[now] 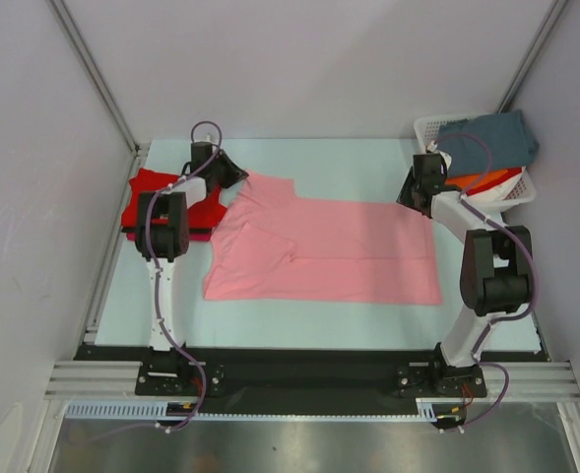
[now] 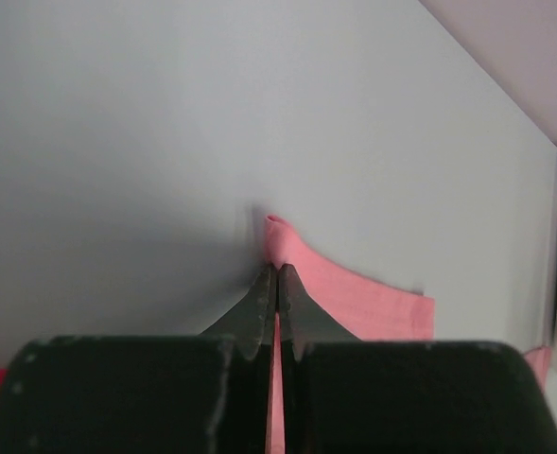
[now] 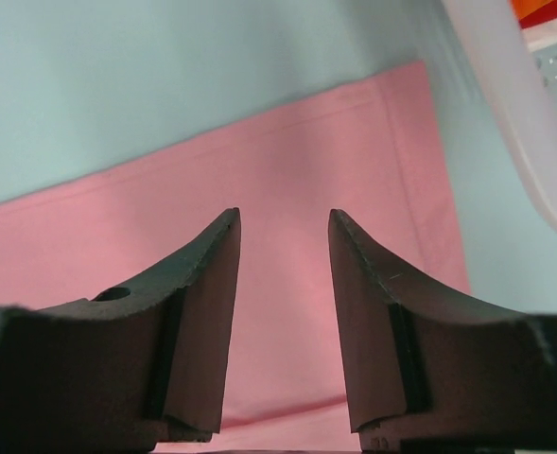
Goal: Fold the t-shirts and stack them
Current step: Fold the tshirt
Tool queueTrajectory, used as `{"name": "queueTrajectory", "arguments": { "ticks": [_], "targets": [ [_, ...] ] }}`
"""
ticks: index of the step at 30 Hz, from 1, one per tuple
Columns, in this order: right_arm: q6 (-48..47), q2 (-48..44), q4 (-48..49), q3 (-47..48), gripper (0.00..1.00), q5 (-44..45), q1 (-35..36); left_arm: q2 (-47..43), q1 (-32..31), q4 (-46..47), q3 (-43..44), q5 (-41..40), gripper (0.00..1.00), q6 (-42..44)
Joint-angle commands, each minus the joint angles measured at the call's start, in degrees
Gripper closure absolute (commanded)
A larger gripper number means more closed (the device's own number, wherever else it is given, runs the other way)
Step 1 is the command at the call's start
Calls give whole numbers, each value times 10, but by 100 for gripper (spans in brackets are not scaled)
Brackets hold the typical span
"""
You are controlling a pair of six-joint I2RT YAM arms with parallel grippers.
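Observation:
A light pink t-shirt (image 1: 329,251) lies spread flat across the middle of the table. My left gripper (image 1: 238,177) is at its far left corner. In the left wrist view that gripper (image 2: 278,271) is shut on a pinched edge of the pink cloth (image 2: 354,293). My right gripper (image 1: 415,200) hovers over the shirt's far right corner. In the right wrist view its jaws (image 3: 283,218) stand open, with flat pink cloth (image 3: 278,151) beneath and nothing between them. Folded red and magenta t-shirts (image 1: 152,202) lie stacked at the left. A slate grey-blue t-shirt (image 1: 491,138) and an orange one (image 1: 494,181) sit in the basket.
A white slotted plastic basket (image 1: 429,128) stands at the far right corner, just behind my right gripper; its rim (image 3: 514,123) shows in the right wrist view. Grey walls close off the back and both sides. A black rail runs along the near edge.

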Motion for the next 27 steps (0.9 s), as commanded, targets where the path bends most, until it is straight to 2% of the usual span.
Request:
{"name": "queueTrajectory", "arguments": {
  "ticks": [1, 8, 27],
  "targets": [
    [-17, 34, -21, 50, 53, 52, -4, -44, 24, 36, -42, -14, 100, -16],
    [-28, 136, -57, 157, 52, 69, -13, -39, 26, 39, -43, 8, 100, -28],
    [-42, 239, -98, 288, 50, 70, -21, -92, 68, 50, -104, -21, 99, -24]
  ]
}}
